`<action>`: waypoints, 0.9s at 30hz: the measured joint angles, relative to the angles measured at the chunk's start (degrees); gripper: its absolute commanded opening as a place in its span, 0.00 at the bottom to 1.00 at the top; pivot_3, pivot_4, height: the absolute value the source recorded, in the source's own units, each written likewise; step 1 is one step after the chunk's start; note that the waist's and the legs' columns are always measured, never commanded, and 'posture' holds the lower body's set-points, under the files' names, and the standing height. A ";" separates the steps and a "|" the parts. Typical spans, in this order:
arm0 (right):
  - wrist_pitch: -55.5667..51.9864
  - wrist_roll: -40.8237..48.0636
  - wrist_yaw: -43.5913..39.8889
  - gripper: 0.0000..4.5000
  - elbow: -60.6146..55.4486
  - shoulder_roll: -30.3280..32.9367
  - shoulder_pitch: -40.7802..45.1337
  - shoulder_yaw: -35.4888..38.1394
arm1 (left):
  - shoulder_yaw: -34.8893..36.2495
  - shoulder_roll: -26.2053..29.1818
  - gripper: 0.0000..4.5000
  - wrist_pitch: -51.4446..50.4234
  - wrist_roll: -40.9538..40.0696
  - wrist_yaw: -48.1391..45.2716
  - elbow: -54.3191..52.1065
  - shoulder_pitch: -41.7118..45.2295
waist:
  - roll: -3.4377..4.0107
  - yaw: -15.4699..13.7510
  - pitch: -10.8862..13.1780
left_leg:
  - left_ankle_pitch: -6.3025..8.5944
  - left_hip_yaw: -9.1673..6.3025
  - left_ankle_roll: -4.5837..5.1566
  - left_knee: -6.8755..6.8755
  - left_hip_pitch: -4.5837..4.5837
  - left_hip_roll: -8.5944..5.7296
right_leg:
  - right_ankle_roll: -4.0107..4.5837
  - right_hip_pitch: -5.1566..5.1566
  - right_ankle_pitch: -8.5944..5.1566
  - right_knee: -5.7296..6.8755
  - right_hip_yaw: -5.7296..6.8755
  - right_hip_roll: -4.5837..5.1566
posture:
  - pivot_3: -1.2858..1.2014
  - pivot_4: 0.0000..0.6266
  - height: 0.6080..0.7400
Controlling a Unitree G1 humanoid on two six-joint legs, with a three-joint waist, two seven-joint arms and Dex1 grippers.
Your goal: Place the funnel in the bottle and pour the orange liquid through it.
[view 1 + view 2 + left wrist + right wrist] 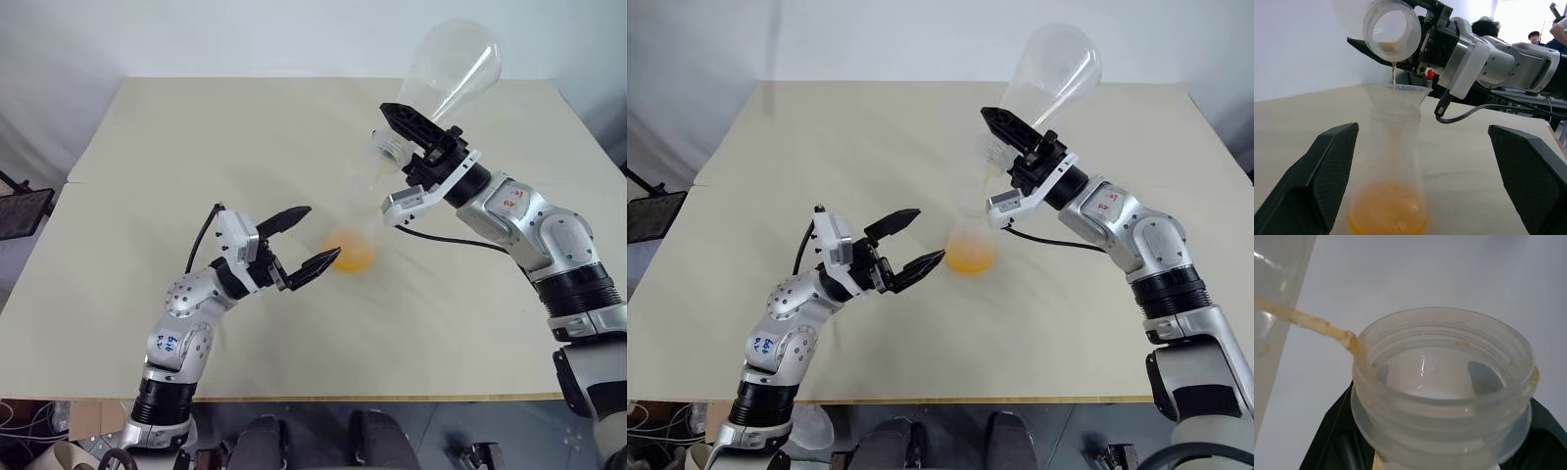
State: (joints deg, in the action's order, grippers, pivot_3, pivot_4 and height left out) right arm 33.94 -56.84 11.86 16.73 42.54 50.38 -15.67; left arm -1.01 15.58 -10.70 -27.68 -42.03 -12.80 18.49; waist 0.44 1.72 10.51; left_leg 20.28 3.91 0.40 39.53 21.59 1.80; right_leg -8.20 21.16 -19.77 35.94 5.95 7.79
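Head view: one conical flask (451, 69), tipped mouth-down, is clamped in the right gripper (416, 147). The left gripper (313, 240) stands wide apart, empty, beside one bottle (355, 240) on the table (196, 147).

Left wrist view: one funnel (1396, 95) sits in the bottle's neck, orange liquid (1387, 213) pooled below.

Right wrist view: a thin stream leaves the flask's mouth.

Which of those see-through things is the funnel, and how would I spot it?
Start at the beige table and find the orange liquid in the small bottle. The funnel sits in its neck, below the big tilted flask: a small clear cone, wide rim upward.
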 measured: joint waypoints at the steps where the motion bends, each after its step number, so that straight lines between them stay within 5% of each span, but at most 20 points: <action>1: 0.01 0.01 0.00 0.55 0.00 0.00 0.00 0.00 | 0.00 0.00 1.00 0.00 0.00 0.00 0.00 0.00 | 0.00 0.00 0.00 | 0.00 0.00 0.00 0.00 0.00 0.00 | 0.00 0.00 0.00 0.00 0.00 0.00 | 0.52 0.24 1.00; 12: 0.88 2.57 -0.82 0.55 -0.01 -0.09 -0.08 0.03 | 0.00 0.03 1.00 0.01 0.00 -0.01 0.00 0.00 | 0.00 0.00 0.00 | 0.00 0.00 0.00 0.00 0.00 0.00 | 0.00 0.00 0.00 0.00 0.00 0.00 | 0.52 0.24 1.00; 21: 2.10 20.37 -10.74 0.55 0.29 -1.56 -3.42 1.98 | 0.00 0.38 1.00 0.00 -0.01 -0.16 0.00 0.00 | -0.01 -0.07 0.00 | -0.01 -0.05 0.02 0.00 0.00 0.04 | 0.00 -0.04 0.00 0.00 0.03 0.03 | 0.52 0.24 1.00; 24: -2.49 38.19 -20.67 0.55 -3.30 -1.55 -8.14 7.10 | 0.08 0.66 1.00 0.00 -0.05 -0.60 0.05 0.00 | -0.02 -0.13 0.01 | -0.01 -0.08 0.04 0.00 0.00 0.05 | 0.00 -0.08 0.00 -0.01 0.06 0.07 | 0.52 0.24 1.00; 27: -20.98 60.78 -29.20 0.55 -8.65 -2.43 -11.46 18.44 | 0.07 0.89 1.00 -0.01 -0.11 -1.28 0.18 0.10 | -0.03 -0.60 0.02 | -0.01 -0.21 0.07 0.03 -0.01 0.04 | 0.00 -0.19 0.00 -0.01 0.14 0.09 | 0.52 0.24 1.00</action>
State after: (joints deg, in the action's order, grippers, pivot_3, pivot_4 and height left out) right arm 12.96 3.94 -17.34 8.08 40.10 38.93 2.77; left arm -0.94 16.47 -10.72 -27.79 -43.32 -12.62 18.58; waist 0.40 1.12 10.53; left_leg 20.27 3.70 0.47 39.56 21.58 1.84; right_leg -8.20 20.97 -19.77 35.93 6.09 7.88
